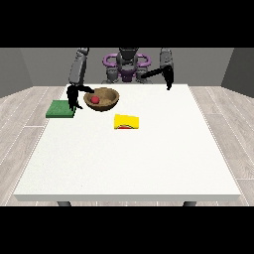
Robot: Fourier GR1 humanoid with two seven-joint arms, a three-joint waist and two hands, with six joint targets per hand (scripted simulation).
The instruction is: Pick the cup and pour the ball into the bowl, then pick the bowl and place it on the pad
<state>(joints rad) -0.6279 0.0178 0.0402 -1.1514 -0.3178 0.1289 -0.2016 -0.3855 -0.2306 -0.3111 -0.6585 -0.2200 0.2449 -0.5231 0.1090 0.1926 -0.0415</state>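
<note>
A brown bowl (pixel 105 100) sits tilted at the table's back left, with a red ball (pixel 95 99) inside it. The hand at the view's left (pixel 74 97) is at the bowl's left rim. One black digit reaches over the rim and the others hang down beside the wall. The green pad (pixel 60 109) lies flat just left of that hand. A yellow cup (pixel 127 122) lies on its side in front of the bowl, apart from both hands. The hand at the view's right (pixel 168 79) hangs above the table's back edge, fingers straight down, holding nothing.
The white table (pixel 129 163) stretches wide toward the camera in front of the cup. The robot's torso (pixel 126 67) stands behind the back edge. Grey floor surrounds the table.
</note>
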